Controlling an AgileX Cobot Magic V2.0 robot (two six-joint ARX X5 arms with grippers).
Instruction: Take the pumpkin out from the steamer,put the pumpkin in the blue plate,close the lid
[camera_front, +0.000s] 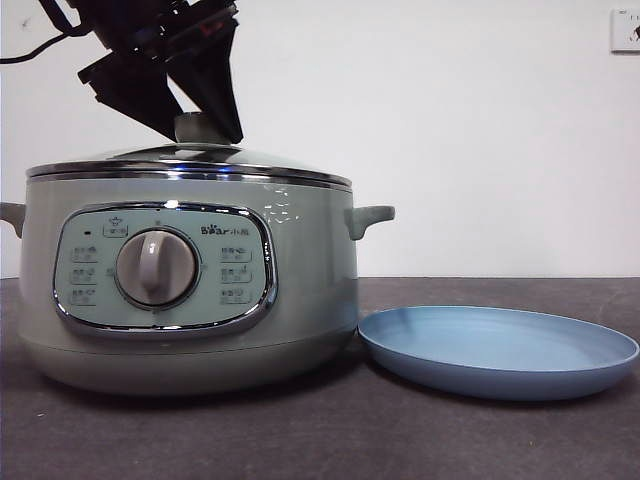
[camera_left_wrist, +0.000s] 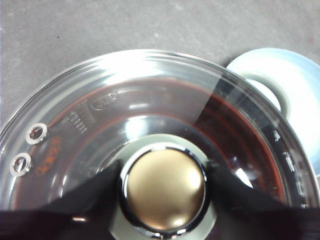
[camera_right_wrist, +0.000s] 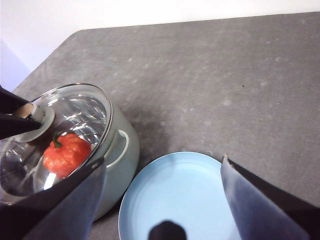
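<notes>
You see a clear glass lid (camera_left_wrist: 150, 105) with a shiny steel rim, a smooth satin green steamer (camera_front: 300, 290), a matte blue plate (camera_front: 520, 350) and a speckled grey table (camera_right_wrist: 225, 75).

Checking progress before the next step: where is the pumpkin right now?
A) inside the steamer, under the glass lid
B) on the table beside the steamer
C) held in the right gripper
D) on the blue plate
A: the right wrist view shows the pumpkin through the lid, inside the steamer; the blue plate holds nothing, and the left gripper straddles the lid's knob.
</notes>
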